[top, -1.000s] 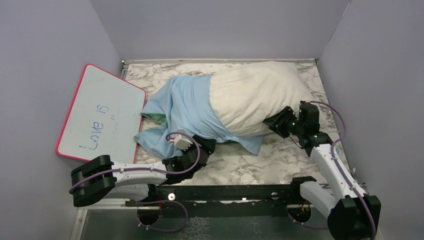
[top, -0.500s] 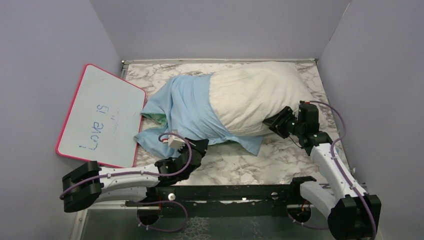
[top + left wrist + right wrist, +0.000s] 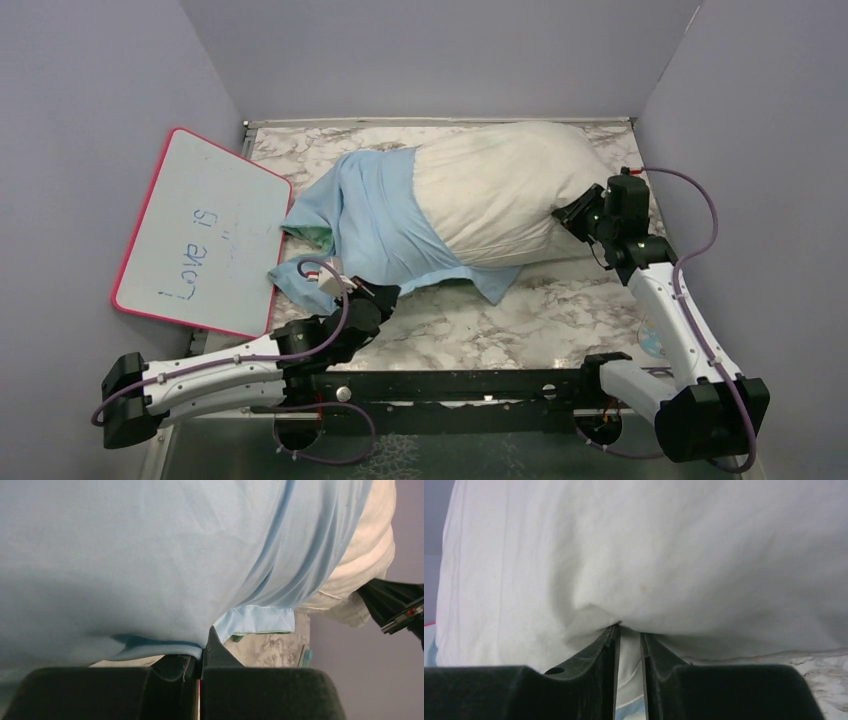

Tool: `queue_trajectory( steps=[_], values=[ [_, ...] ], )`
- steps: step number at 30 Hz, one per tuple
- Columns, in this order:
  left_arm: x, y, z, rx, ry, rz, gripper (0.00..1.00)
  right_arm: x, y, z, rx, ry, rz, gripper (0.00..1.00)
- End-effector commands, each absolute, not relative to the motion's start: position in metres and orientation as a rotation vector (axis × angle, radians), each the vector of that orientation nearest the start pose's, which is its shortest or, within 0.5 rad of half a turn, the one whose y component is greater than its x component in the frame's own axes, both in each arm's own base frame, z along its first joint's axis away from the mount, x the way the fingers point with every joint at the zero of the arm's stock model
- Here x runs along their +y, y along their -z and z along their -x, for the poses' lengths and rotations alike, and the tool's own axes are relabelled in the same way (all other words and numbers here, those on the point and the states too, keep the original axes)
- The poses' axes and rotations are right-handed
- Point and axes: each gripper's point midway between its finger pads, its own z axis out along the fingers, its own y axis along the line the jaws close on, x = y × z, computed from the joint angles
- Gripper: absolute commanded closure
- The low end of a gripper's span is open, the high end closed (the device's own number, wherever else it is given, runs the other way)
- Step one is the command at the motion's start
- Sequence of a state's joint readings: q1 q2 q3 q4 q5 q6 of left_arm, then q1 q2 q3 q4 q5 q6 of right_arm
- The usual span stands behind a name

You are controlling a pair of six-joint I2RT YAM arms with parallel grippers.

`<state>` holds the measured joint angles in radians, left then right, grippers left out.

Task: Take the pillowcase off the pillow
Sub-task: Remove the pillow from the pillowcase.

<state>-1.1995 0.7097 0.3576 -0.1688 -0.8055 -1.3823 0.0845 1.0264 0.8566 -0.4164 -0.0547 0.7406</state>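
Observation:
The off-white pillow [image 3: 500, 195] lies across the back of the marble table [image 3: 500, 320]. The light blue pillowcase [image 3: 375, 215] still covers its left part, bunched and trailing toward the near left. My left gripper [image 3: 378, 297] sits at the pillowcase's near edge. In the left wrist view that gripper [image 3: 202, 652] is shut on the hem of the pillowcase [image 3: 125, 555], with the pillow [image 3: 365, 555] beyond it. My right gripper [image 3: 572, 215] presses into the pillow's right end. In the right wrist view it [image 3: 629, 630] pinches a fold of the pillow [image 3: 649, 545].
A pink-rimmed whiteboard [image 3: 200, 230] leans at the left wall, close to the pillowcase's left edge. Grey walls close in the table on the left, back and right. The black rail [image 3: 450, 385] with both arm bases runs along the near edge.
My left gripper closed on the pillowcase's hem and rose a little, shifting left. My right gripper moved farther back along the pillow's right end and narrowed onto its fabric.

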Motion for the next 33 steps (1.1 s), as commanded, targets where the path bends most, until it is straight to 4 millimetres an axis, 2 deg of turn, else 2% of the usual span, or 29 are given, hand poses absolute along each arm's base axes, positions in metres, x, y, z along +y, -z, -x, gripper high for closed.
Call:
queue_trajectory(
  steps=[1, 5, 7, 8, 11, 13, 16, 19, 22, 26, 28, 33],
  values=[
    [-0.190, -0.134, -0.170, 2.018, 0.763, 0.486, 1.00, 0.040, -0.205, -0.337, 2.035, -0.377, -0.690, 0.74],
    [-0.185, -0.146, -0.165, 2.055, 0.714, 0.418, 1.00, 0.036, -0.200, -0.336, 2.069, -0.355, -0.685, 0.74],
    [-0.190, -0.154, -0.165, 2.054, 0.719, 0.372, 1.00, 0.044, -0.202, -0.330, 2.097, -0.394, -0.656, 0.71],
    [-0.195, -0.158, -0.165, 2.053, 0.733, 0.344, 1.00, 0.055, -0.202, -0.325, 2.121, -0.460, -0.622, 0.68],
    [-0.217, -0.168, -0.163, 2.060, 0.795, 0.248, 1.00, 0.088, -0.204, -0.302, 2.153, -0.687, -0.501, 0.52],
    [-0.230, -0.170, -0.160, 2.079, 0.830, 0.204, 1.00, 0.103, -0.198, -0.283, 2.175, -0.798, -0.462, 0.39],
    [-0.241, -0.168, -0.157, 2.095, 0.864, 0.173, 1.00, 0.113, -0.183, -0.255, 2.230, -0.885, -0.481, 0.21],
    [-0.242, -0.168, -0.155, 2.091, 0.887, 0.164, 1.00, 0.116, -0.171, -0.232, 2.253, -0.924, -0.502, 0.01],
    [-0.239, -0.173, -0.154, 2.072, 0.905, 0.169, 1.00, 0.122, -0.163, -0.218, 2.233, -0.987, -0.511, 0.00],
    [-0.235, -0.172, -0.153, 2.063, 0.917, 0.181, 1.00, 0.141, -0.149, -0.203, 2.203, -1.181, -0.468, 0.00],
    [-0.235, -0.170, -0.153, 2.068, 0.916, 0.188, 1.00, 0.149, -0.143, -0.200, 2.200, -1.260, -0.470, 0.00],
    [-0.237, -0.170, -0.152, 2.076, 0.928, 0.195, 1.00, 0.154, -0.140, -0.210, 2.143, -1.326, -0.456, 0.00]
  ],
)
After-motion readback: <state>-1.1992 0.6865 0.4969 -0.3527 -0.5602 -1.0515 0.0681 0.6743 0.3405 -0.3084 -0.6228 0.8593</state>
